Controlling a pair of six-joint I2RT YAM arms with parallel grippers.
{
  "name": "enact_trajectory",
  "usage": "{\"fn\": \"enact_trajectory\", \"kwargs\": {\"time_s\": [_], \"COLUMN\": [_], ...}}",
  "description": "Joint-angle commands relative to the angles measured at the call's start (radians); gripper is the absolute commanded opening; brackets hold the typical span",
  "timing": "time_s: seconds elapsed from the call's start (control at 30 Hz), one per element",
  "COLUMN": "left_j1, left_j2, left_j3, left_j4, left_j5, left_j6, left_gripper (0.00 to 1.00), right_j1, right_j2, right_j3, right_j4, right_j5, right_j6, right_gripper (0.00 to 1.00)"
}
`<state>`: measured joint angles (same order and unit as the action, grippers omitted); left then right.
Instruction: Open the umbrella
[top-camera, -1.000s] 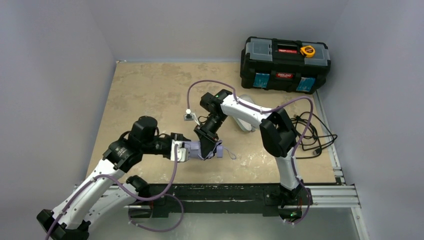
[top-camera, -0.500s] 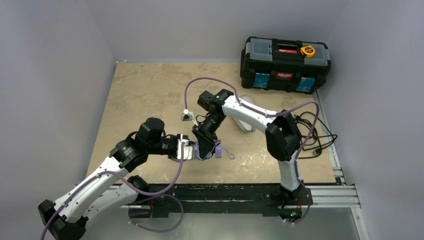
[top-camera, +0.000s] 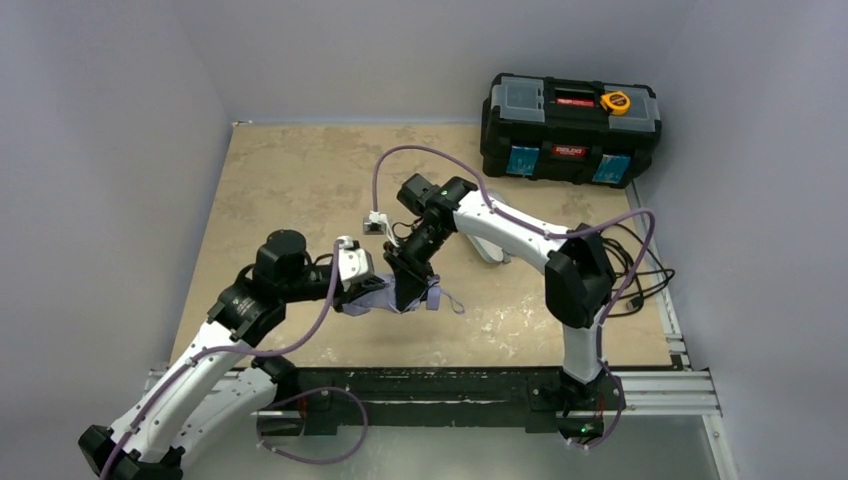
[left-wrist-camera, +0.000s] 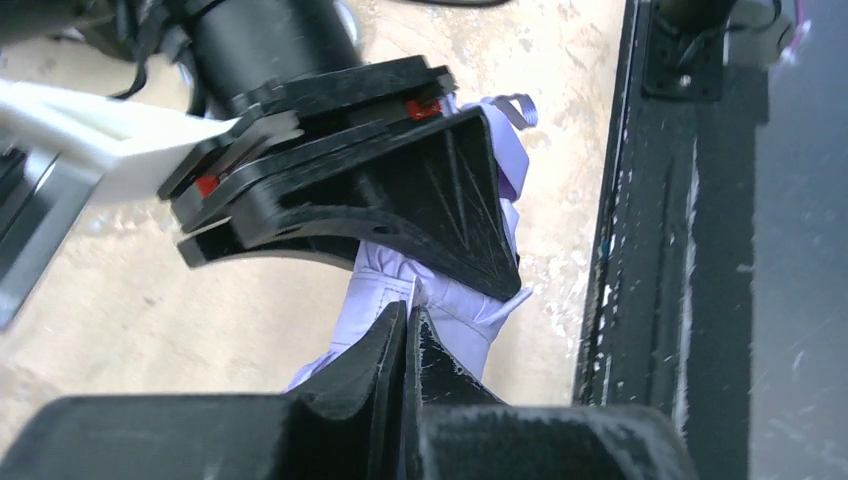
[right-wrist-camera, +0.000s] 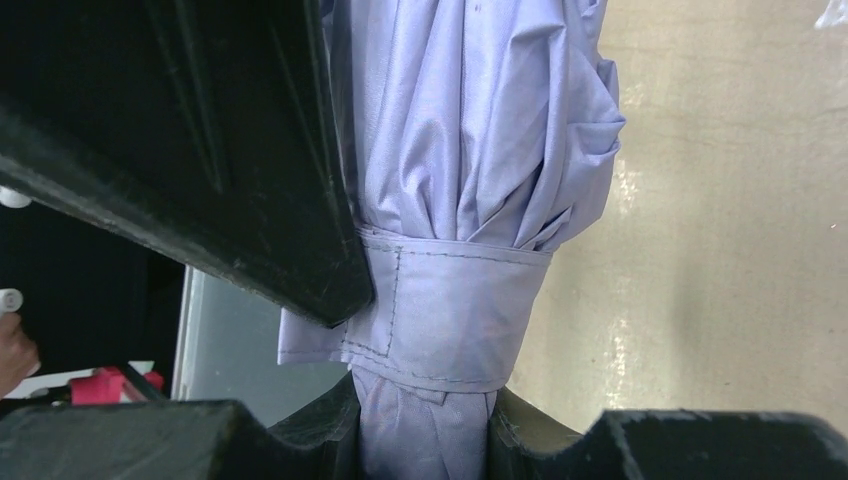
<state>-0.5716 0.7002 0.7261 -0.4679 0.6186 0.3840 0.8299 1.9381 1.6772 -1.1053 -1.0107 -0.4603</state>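
The umbrella is folded, a pale lavender bundle held low over the near middle of the table. Its wrist loop trails to the right. My right gripper comes down from behind and is shut on the folded canopy, its fingers pressing both sides just below the closure band. My left gripper reaches in from the left. Its jaws are shut, with the thin edge of the strap tab pinched at their tips. The shaft is hidden.
A black toolbox stands at the back right corner. Black cables lie along the right edge, and a white object sits behind the right arm. The black mounting rail runs along the near edge, close under the umbrella.
My left gripper has closed from open onto the strap tab and its wrist has turned. The right gripper kept its hold and rose slightly.
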Motion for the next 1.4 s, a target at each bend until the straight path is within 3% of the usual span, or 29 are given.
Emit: {"fn": "enact_trajectory", "kwargs": {"time_s": [0.0,0.17,0.37,0.67,0.8,0.83,0.9,0.93,1.0,1.13,1.27,1.37], "left_j1": [0.103,0.146,0.284,0.377,0.386,0.385,0.385,0.385,0.384,0.384,0.345,0.170], "left_j2": [-0.005,-0.006,0.016,0.072,0.046,0.027,-0.032,-0.058,-0.120,-0.229,-0.235,-0.175], "left_j3": [0.005,0.007,-0.024,0.007,0.013,0.011,0.014,0.018,0.031,0.063,0.062,0.079], "left_j4": [0.107,0.137,0.208,0.212,0.258,0.247,0.179,0.129,0.021,-0.224,-0.218,-0.194], "left_j5": [-0.003,0.031,-0.009,-0.096,0.106,0.150,0.164,0.165,0.178,0.260,0.328,0.216], "left_j6": [-0.234,-0.370,-0.630,-0.720,-0.635,-0.600,-0.504,-0.465,-0.285,0.015,0.059,0.086], "left_gripper": [0.00,0.00,0.00,0.00,0.00,0.05,0.39,0.50,0.60,0.64,0.64,0.62], "right_j1": [0.009,0.009,0.023,0.075,0.067,0.054,0.023,0.010,-0.002,-0.003,-0.003,-0.004], "right_j2": [-0.098,-0.115,-0.151,-0.185,-0.172,-0.169,-0.158,-0.153,-0.133,-0.117,-0.078,-0.038], "right_j3": [-0.030,-0.040,-0.058,-0.076,-0.066,-0.072,-0.081,-0.079,-0.063,-0.042,-0.022,0.004], "right_j4": [0.006,0.004,0.004,-0.004,-0.018,-0.018,-0.020,-0.030,-0.060,-0.096,-0.116,-0.126], "right_j5": [-0.061,-0.035,0.013,0.087,0.037,0.014,-0.043,-0.062,-0.076,-0.092,-0.120,-0.147], "right_j6": [-0.008,-0.028,-0.069,-0.133,-0.122,-0.111,-0.090,-0.086,-0.096,-0.107,-0.092,-0.061], "right_gripper": [0.00,0.00,0.00,0.00,0.00,0.00,0.00,0.00,0.00,0.00,0.00,0.00]}}
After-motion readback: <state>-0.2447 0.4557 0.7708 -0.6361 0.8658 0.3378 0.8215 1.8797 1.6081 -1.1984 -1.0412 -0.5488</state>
